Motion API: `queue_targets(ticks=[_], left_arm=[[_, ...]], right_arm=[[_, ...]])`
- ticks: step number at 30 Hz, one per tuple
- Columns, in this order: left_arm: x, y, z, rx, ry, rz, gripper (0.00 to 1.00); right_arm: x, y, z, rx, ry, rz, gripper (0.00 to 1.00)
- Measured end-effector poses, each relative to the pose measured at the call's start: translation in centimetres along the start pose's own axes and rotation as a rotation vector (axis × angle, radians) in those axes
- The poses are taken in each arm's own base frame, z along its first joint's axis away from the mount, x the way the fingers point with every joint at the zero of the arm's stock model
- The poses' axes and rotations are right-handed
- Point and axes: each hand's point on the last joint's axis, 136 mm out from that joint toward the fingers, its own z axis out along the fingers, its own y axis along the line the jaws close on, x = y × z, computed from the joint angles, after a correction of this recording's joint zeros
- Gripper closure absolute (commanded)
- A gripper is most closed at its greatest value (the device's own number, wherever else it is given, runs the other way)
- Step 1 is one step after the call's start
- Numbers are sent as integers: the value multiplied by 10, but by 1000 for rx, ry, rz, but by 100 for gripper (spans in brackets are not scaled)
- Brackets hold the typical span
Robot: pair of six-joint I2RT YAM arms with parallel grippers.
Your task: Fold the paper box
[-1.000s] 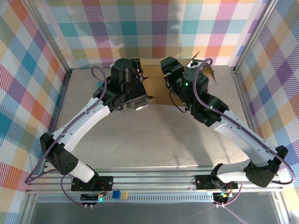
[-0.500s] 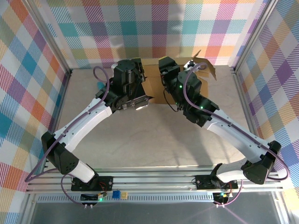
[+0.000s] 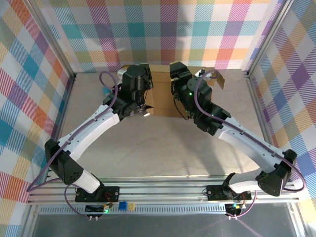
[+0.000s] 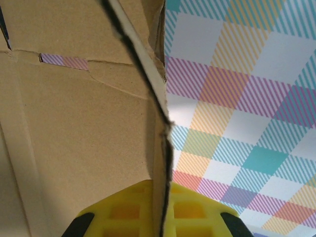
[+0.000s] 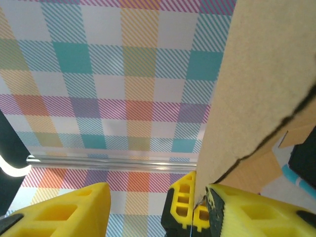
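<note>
The paper box [image 3: 161, 97] is a brown cardboard sheet, partly raised at the back of the table between my two grippers. My left gripper [image 3: 147, 79] holds its left side. In the left wrist view the yellow fingers [image 4: 127, 212] are shut on a thin upright edge of the paper box [image 4: 74, 128]. My right gripper [image 3: 177, 74] is at the box's right part. In the right wrist view its jaws [image 5: 155, 192] stand wide apart, and a panel of the paper box [image 5: 256, 89] rests against the right finger [image 5: 256, 212]. The yellow-and-black tip of my left gripper sits at that panel's lower edge.
Checked walls enclose the table on three sides, with the back wall [image 3: 163, 29] just behind the box. A loose box flap [image 3: 220, 79] sticks out to the right. Bare table [image 3: 158, 148] lies between the arms toward the near rail.
The right wrist has shifted slightly to the left. The raised right flap of the box has dropped lower, and more of the box's front panel shows.
</note>
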Motion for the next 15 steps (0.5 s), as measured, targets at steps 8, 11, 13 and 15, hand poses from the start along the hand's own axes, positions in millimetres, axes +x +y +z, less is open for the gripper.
queue_targets(ticks=[8, 11, 13, 15], left_arm=[[13, -6, -3, 32, 34, 1, 100], [20, -10, -5, 46, 57, -8, 100], [22, -9, -4, 48, 64, -9, 100], [24, -7, -4, 44, 67, -8, 100]], right_arm=[[-4, -25, -11, 54, 2, 42, 43], [-8, -34, -7, 71, -16, 37, 44], [-9, -33, -3, 63, -29, 40, 48], [-10, -32, 2, 47, -41, 45, 52]])
